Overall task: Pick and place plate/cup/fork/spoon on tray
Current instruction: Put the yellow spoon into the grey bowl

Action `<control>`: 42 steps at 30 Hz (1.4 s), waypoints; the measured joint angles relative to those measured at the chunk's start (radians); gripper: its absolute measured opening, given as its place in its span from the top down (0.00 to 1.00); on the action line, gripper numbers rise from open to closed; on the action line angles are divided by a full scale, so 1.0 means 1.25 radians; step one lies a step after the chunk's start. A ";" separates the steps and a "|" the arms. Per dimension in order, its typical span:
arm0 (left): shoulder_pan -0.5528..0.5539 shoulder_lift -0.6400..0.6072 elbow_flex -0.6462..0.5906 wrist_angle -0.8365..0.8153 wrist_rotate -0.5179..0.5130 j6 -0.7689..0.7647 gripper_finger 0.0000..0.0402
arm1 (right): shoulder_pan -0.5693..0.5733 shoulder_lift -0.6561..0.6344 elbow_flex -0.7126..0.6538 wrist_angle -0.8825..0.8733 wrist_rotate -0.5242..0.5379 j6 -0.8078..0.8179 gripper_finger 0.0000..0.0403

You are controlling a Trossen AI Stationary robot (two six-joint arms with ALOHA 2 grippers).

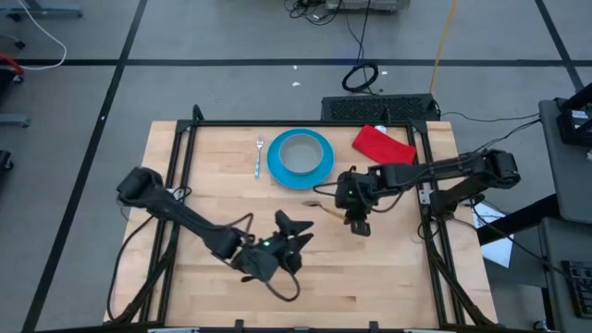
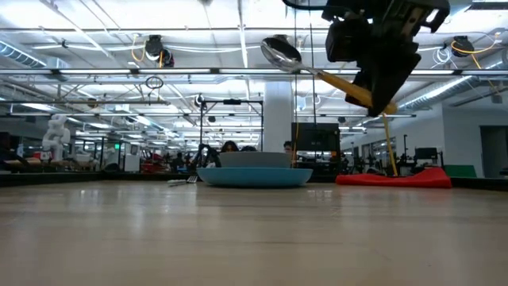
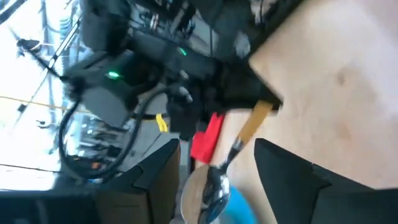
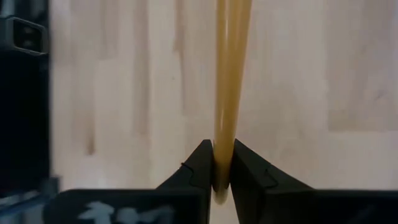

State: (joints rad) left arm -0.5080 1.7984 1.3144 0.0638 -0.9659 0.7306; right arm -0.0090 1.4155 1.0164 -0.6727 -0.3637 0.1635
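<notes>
The spoon [image 2: 317, 71], with a silver bowl and an orange handle, hangs in the air in my right gripper [image 1: 347, 211], right of the blue plate [image 1: 301, 159]. The pale grey cup [image 1: 298, 153] sits inside the plate. The silver fork [image 1: 259, 155] lies flat on the table left of the plate. My left gripper [image 1: 294, 229] is open and empty near the table's middle, on the near side of the plate. Its wrist view shows the spoon [image 3: 221, 180] beyond its fingers. My right gripper pinches the spoon's orange handle near its free end [image 4: 224, 158] between its two fingertips. The handle runs out to one side of the fingers, crosswise to them. The spoon is lifted clear of the table and tilted, its bowl [image 2: 281, 54] higher than the handle end.
A red cloth-like rectangle [image 1: 382, 143] lies at the far right of the table, right of the plate. A black frame [image 1: 185, 157] runs along the table's edges. Bare wood lies on the near side, in front of both grippers.
</notes>
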 joint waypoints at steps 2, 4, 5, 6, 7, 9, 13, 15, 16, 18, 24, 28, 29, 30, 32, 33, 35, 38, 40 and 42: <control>0.016 0.021 0.000 0.011 -0.006 0.037 0.45 | -0.015 0.000 0.000 -0.008 -0.029 0.002 0.93; 0.033 0.036 0.000 0.022 -0.005 0.072 0.43 | -0.030 0.000 0.000 -0.017 -0.040 0.006 0.93; 0.042 0.043 0.000 0.029 -0.002 0.086 0.42 | -0.038 0.000 0.000 -0.022 -0.049 0.007 0.94; 0.052 0.053 0.000 0.041 0.009 0.098 0.41 | -0.044 0.000 0.000 -0.024 -0.056 0.012 0.95; 0.062 0.062 0.000 0.051 0.023 0.110 0.39 | -0.051 0.000 0.000 -0.026 -0.067 0.018 0.95; 0.077 0.081 0.000 0.059 0.054 0.135 0.37 | -0.059 0.000 0.000 -0.025 -0.070 0.031 0.95; 0.101 0.117 0.000 0.094 0.092 0.199 0.33 | -0.074 0.000 0.000 -0.030 -0.108 0.048 0.95; 0.113 0.140 0.000 0.130 0.072 0.249 0.33 | -0.073 0.000 0.000 -0.025 -0.121 0.058 0.94; 0.122 0.150 0.000 0.145 0.062 0.274 0.33 | -0.073 0.001 0.000 -0.024 -0.131 0.064 0.94; 0.135 0.165 0.000 0.181 0.059 0.332 0.33 | -0.072 0.001 0.000 -0.020 -0.134 0.071 0.94; 0.170 0.192 0.000 0.223 0.089 0.456 0.33 | -0.070 0.001 0.000 -0.016 -0.157 0.091 0.94; 0.190 0.196 0.000 0.219 0.114 0.485 0.40 | -0.070 0.001 0.000 -0.008 -0.162 0.099 0.94; 0.193 0.196 0.000 0.218 0.129 0.487 0.43 | -0.071 0.001 0.000 -0.006 -0.161 0.099 0.94; 0.196 0.196 0.000 0.218 0.143 0.488 0.46 | -0.071 0.001 0.000 -0.004 -0.161 0.099 0.94; 0.198 0.196 0.000 0.217 0.155 0.493 0.52 | -0.070 0.001 0.000 0.000 -0.161 0.099 0.94; 0.199 0.196 0.000 0.215 0.157 0.498 0.56 | -0.070 0.001 0.000 0.002 -0.162 0.099 0.94; 0.199 0.196 0.000 0.215 0.164 0.498 0.63 | -0.070 0.001 0.000 0.002 -0.167 0.099 0.94; 0.199 0.196 0.000 0.219 0.181 0.489 0.74 | -0.070 0.001 0.000 -0.001 -0.169 0.099 0.94; 0.197 0.195 0.000 0.220 0.186 0.489 0.81 | -0.070 0.001 0.000 -0.001 -0.170 0.097 0.94; 0.197 0.195 0.000 0.213 0.186 0.494 0.88 | -0.070 0.001 0.000 -0.005 -0.174 0.094 0.94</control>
State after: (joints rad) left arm -0.2623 2.0426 1.3144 0.3299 -0.7337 1.3484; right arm -0.0963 1.4166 1.0167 -0.6784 -0.5806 0.2810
